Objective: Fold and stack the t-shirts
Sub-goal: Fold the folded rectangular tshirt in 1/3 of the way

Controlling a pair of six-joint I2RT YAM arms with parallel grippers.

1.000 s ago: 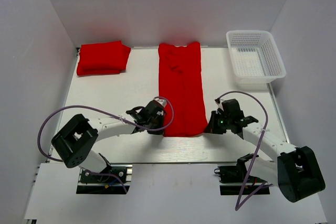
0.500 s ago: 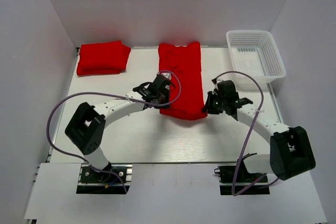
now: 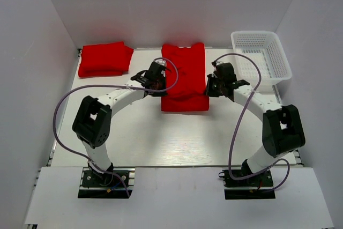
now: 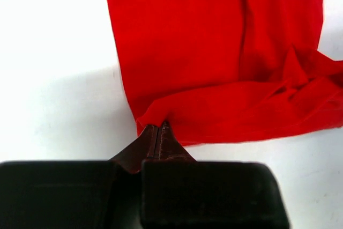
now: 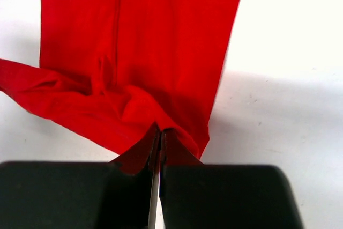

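With the left hand [image 4: 158, 128] and right hand [image 5: 161, 131] each pinched tight on a hem corner of the plain red cloth t-shirt [image 3: 185, 71] lying mid-far on the white surface [image 3: 177, 138], I'd worry a thin corner slips free, or uneven travel skews and bunches the fold.

I count two red t-shirts on the one white table [image 3: 144, 138]: one folded t-shirt [image 3: 105, 59] and one longer t-shirt [image 3: 185, 76], which is partly doubled over. There is also one white mesh basket [image 3: 261, 57]. The robot has two arms, the left arm [image 3: 120, 96] and the right arm [image 3: 252, 100]. Each arm carries one pincer, so there are two pincers in all, the left pincer [image 4: 157, 132] and the right pincer [image 5: 159, 132], and every pincer has two fingers [image 4: 142, 146], which makes four fingers together.
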